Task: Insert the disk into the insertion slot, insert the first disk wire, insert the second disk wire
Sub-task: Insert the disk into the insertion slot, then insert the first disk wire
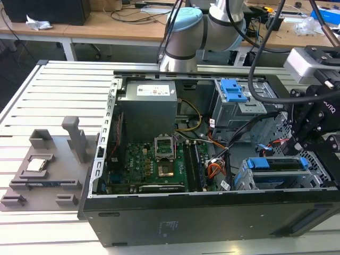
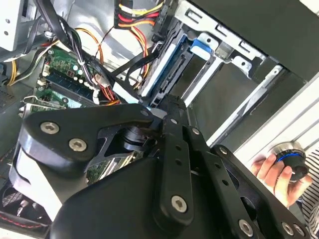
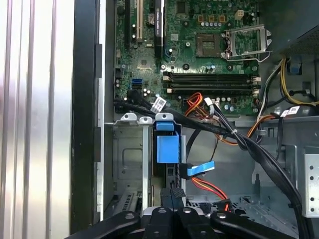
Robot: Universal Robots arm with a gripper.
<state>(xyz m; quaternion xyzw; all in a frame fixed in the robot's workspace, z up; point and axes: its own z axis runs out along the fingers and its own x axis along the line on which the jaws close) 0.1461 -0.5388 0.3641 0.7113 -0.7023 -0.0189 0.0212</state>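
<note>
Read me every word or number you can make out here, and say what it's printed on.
Nothing can be quoted.
Power supply label: print too small to read.
Case wall: white marks, too small.
Cable tag: print too small.
Motherboard: white print, too small.
Black wrist part: white letters, partly hidden, no whole word.

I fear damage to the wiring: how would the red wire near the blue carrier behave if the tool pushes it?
The red wire is probably floppy: it curves loosely in the first wrist view, so a push would likely bend it aside. It looks thin and flat, so it is probably light, and it may spring back when released.
</note>
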